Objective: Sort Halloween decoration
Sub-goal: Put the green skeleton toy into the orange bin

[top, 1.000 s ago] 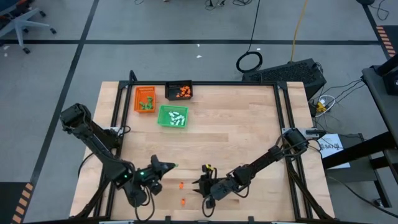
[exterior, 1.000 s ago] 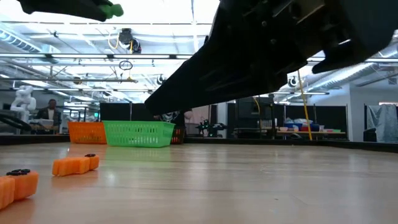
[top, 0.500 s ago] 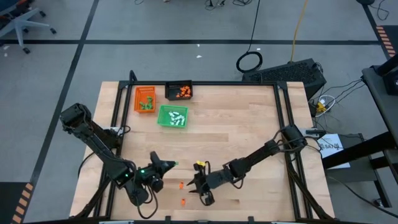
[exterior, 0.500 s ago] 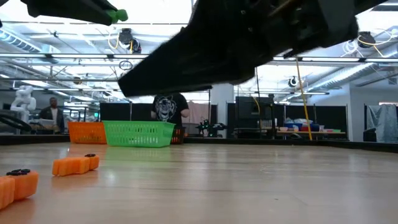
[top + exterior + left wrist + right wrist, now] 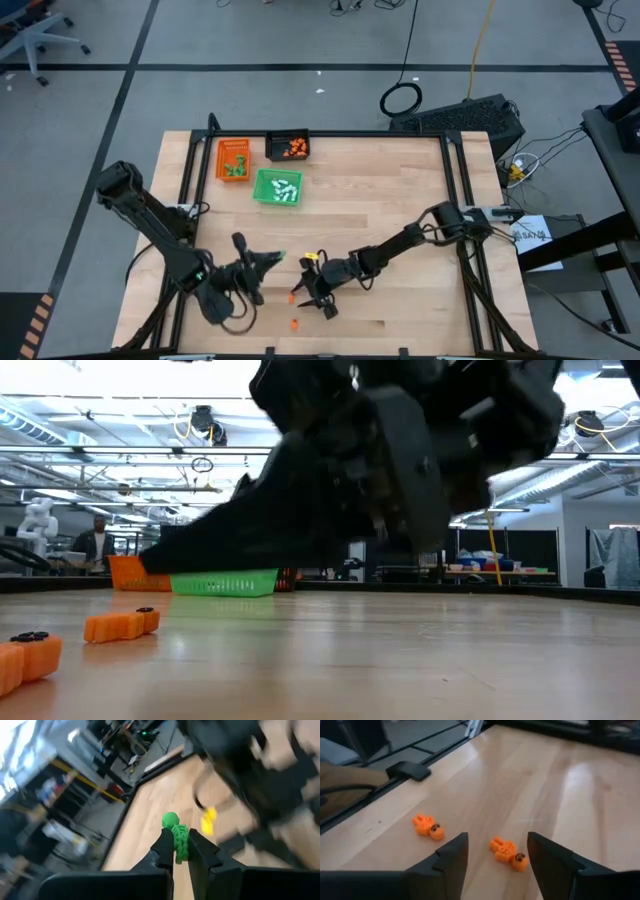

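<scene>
My left gripper (image 5: pixel 273 260) hovers over the table's near-left part, shut on a tiny green decoration piece (image 5: pixel 176 839). My right gripper (image 5: pixel 312 292) is open and low over the near middle. In the right wrist view its fingers (image 5: pixel 454 856) stand either side of an orange piece (image 5: pixel 509 852) lying flat on the wood, without touching it. A second orange piece (image 5: pixel 428 826) lies nearby. Both orange pieces (image 5: pixel 120 624) (image 5: pixel 25 655) show in the low view. The green tray (image 5: pixel 278 187) holds white pieces, the orange tray (image 5: pixel 233 158) green ones, the black tray (image 5: pixel 289 146) orange ones. My left gripper pinches the green piece by its lower part (image 5: pixel 179 854) between the two fingertips (image 5: pixel 163 851). Its rounded head end (image 5: pixel 170 819) sticks out beyond the tips. The piece is lifted clear of the table.
The three trays sit together at the far-left part of the table. A small yellow part (image 5: pixel 312 257) shows on the right arm near its wrist. Bare wood spreads across the middle and right. A person (image 5: pixel 97 545) stands in the room beyond the table.
My right gripper has travelled toward the table's left and slightly toward the far edge, ending beside the orange pieces, and its arm now fills the low view. My left gripper, keeping the green piece, has shifted a little and has left the top of the low view.
</scene>
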Available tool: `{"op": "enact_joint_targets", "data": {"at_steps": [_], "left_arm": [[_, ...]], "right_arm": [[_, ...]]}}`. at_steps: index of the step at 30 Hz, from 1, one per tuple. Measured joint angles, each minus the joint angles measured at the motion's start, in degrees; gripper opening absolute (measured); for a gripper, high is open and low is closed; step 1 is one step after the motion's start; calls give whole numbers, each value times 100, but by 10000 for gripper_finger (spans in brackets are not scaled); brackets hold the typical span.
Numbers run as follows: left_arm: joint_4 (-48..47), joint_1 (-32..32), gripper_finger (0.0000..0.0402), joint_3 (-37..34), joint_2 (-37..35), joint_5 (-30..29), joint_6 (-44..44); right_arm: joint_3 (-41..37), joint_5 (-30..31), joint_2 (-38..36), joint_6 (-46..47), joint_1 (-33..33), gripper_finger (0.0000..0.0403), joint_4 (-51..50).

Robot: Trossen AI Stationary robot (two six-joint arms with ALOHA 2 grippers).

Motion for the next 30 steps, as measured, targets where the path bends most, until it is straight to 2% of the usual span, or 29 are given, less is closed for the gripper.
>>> {"op": "enact_joint_targets", "data": {"at_steps": [3, 5, 13, 19, 22, 30], "left_arm": [[3, 116, 22, 0, -350, -17, -818], [7, 153, 22, -19, -539, -19, -1021], [-165, 457, 22, -187, -1323, 131, -996], [-728, 890, 22, -416, -2006, 858, -1024], [-707, 1077, 22, -609, -2357, 1117, -1010], [-884, 1650, 22, -1126, -3329, 1362, -1034]], "right_arm": [[113, -375, 141, 8, -123, 198, -17], [242, -401, 237, -37, -178, 200, -8], [510, -502, 329, -419, -239, 185, -556], [510, -556, 329, -459, -237, 165, -631], [510, -555, 326, -472, -239, 150, -672], [510, -735, 353, -600, -272, 100, -817]]}}
